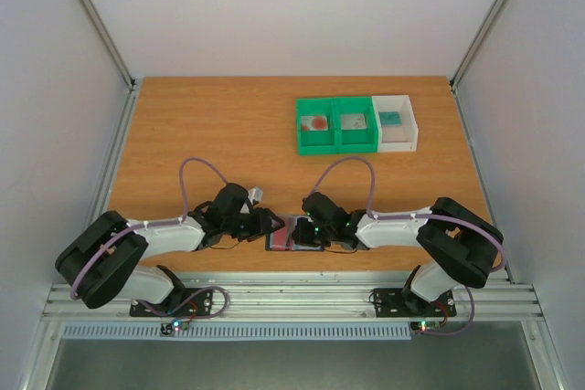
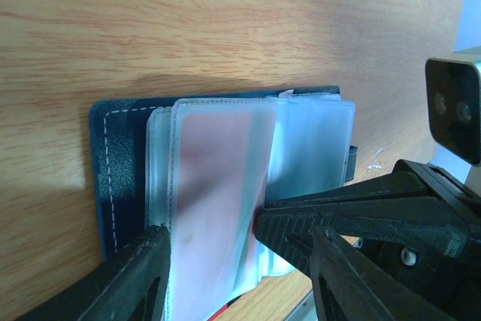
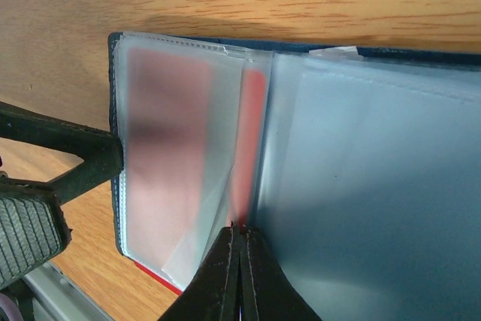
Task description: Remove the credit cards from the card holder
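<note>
Nearest the right wrist lens: right gripper [image 3: 239,242], fingers pressed flat together, tips planted at the fold between clear sleeves [image 3: 376,186]; cannot tell whether a sleeve edge is pinched. Appears to pin the card holder [image 2: 113,171], lying open on the table [image 1: 210,134] at its near edge, between both arms. Shows a red-and-white credit card [image 2: 218,186] behind one of those sleeves, near corner poking out. Left gripper [image 2: 237,280] spread apart, fingers astride that sleeve's near end, clamping nothing.

Recommended: close on the exposed card corner only, not the plastic; draw straight along the sleeve; hold the cover down firmly meanwhile.

No brand, label or legible writing found; only white stitching on the navy cover. Further back, well apart: two green bins [image 1: 336,125], one white bin [image 1: 395,122].
</note>
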